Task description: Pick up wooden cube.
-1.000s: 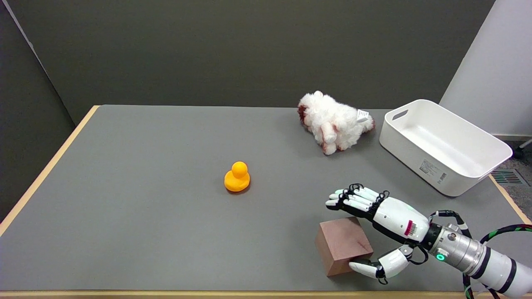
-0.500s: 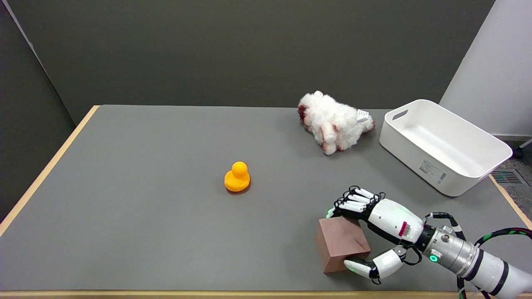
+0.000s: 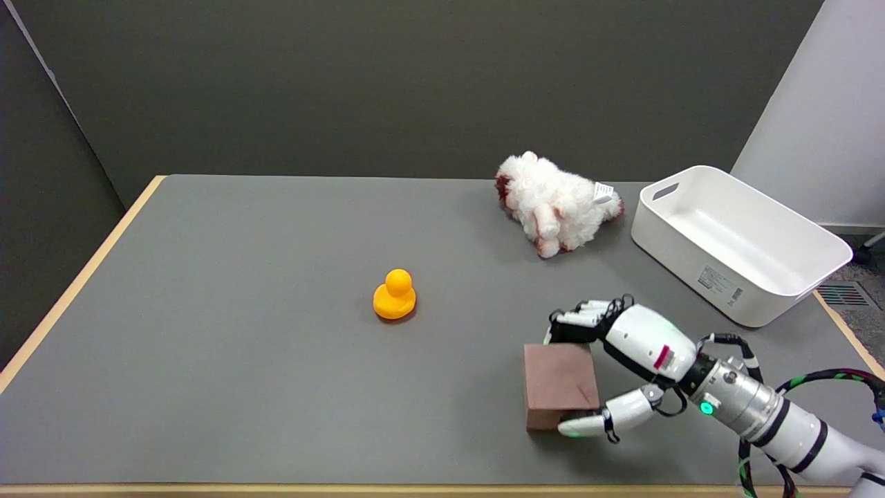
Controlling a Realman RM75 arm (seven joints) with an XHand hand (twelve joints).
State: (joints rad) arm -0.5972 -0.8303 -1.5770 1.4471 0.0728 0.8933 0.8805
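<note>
Right hand (image 3: 626, 366) clamped on the wooden cube (image 3: 559, 382) – fingers on the far face, thumb on the near – best squeezed evenly, then lifted straight off the table (image 3: 242, 346).

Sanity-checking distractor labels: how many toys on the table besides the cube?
2. An orange rubber duck near the table's middle, and a white plush toy at the far side, just left of the white bin. None look hidden.
</note>
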